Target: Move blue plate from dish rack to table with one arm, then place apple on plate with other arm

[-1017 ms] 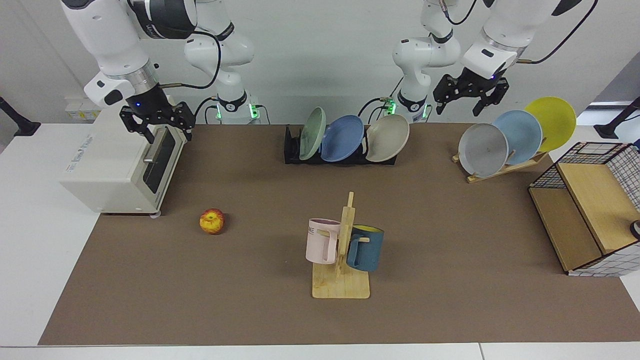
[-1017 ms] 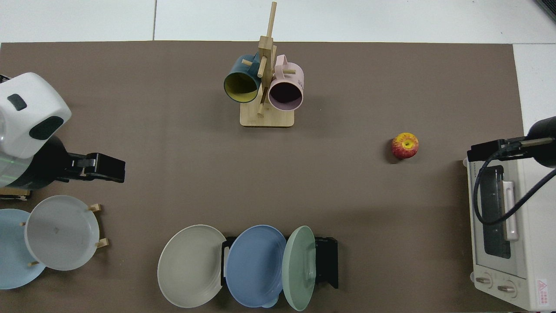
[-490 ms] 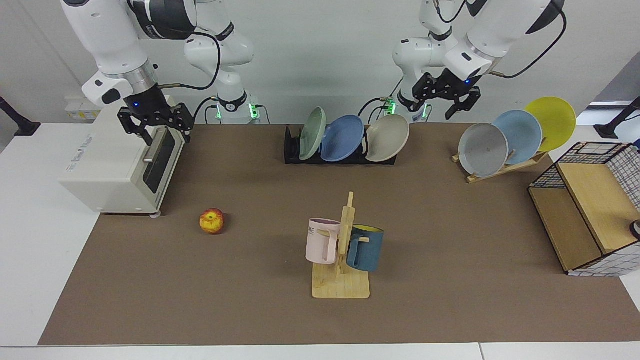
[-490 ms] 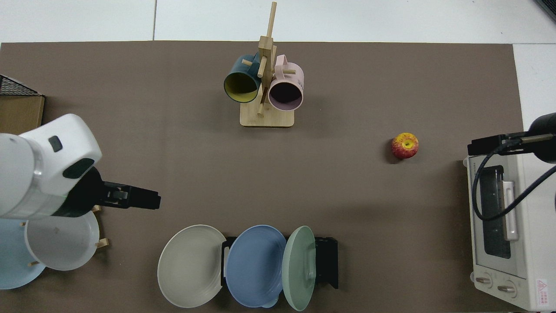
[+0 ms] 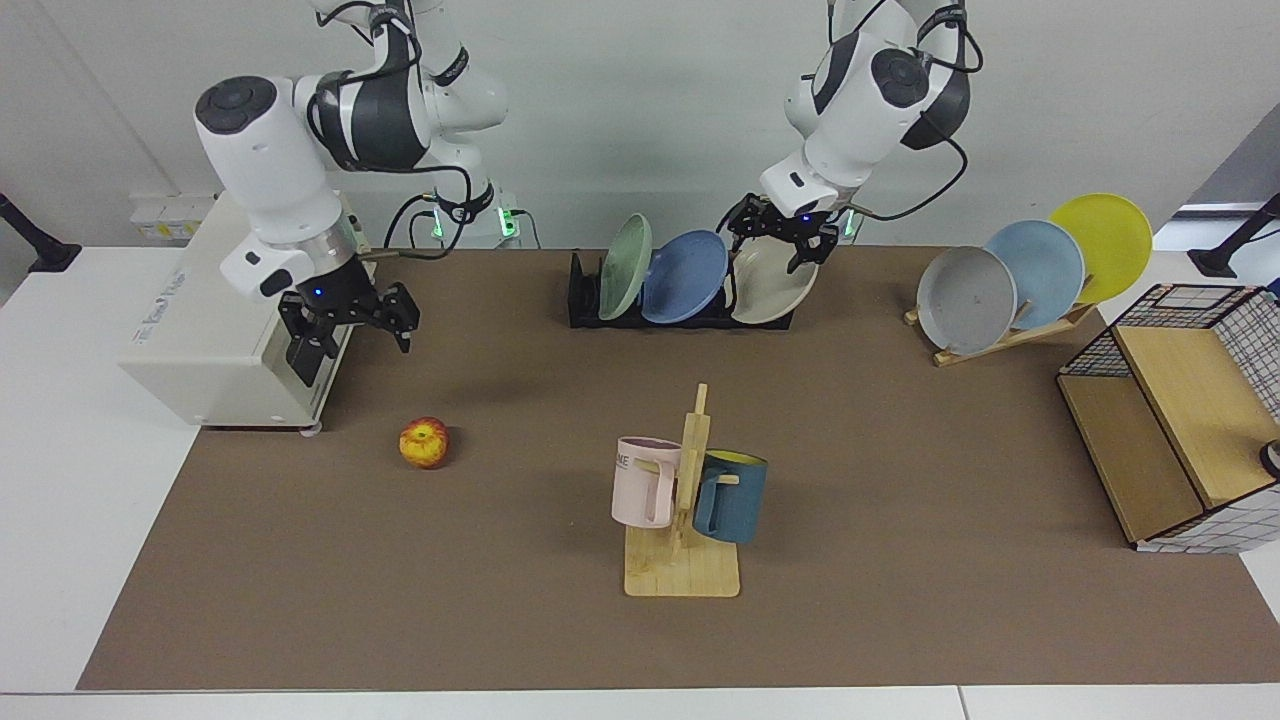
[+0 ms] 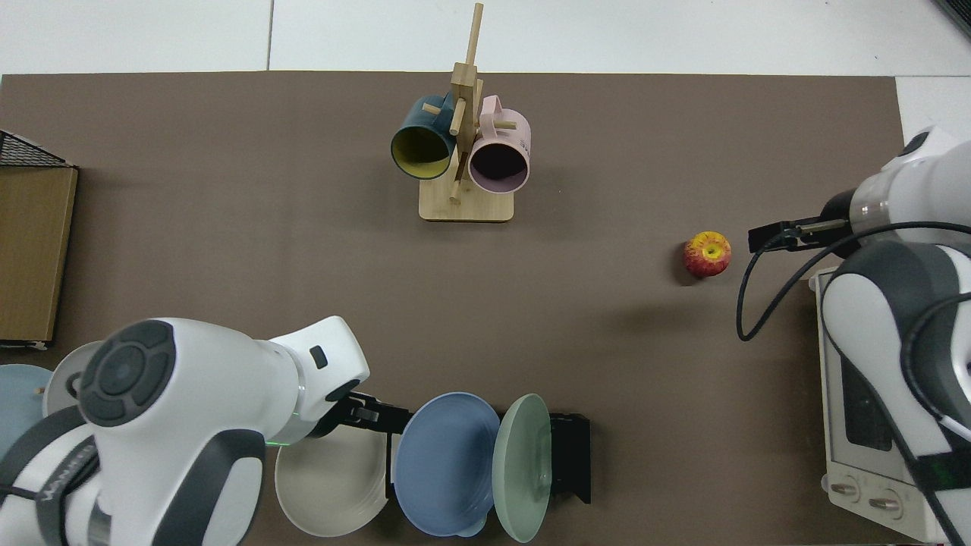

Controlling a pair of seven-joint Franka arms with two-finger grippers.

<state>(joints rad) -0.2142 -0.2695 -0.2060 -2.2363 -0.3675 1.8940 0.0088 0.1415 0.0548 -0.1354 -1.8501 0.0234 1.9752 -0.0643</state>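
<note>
Facing view shows the dish rack point(image 5: 590, 300) at the back of the table point(image 5: 500, 620), and I use it as the marker for everything. The blue plate point(image 5: 684, 276) stands in the middle of the rack, between a green plate point(image 5: 625, 266) and a beige plate point(image 5: 768, 290). The left gripper point(image 5: 780, 238) hangs just above the beige plate, at the rack's end near the wooden plate stand point(image 5: 1000, 340). Its fingers are spread apart and hold nothing. The apple point(image 5: 424, 442) lies on the table, well away from the rack, toward the white oven point(image 5: 200, 330). The right gripper point(image 5: 350, 325) hangs in the air above the apple, far from the rack, with its fingers apart and empty. A mug stand point(image 5: 682, 560) sits in front of the rack.
</note>
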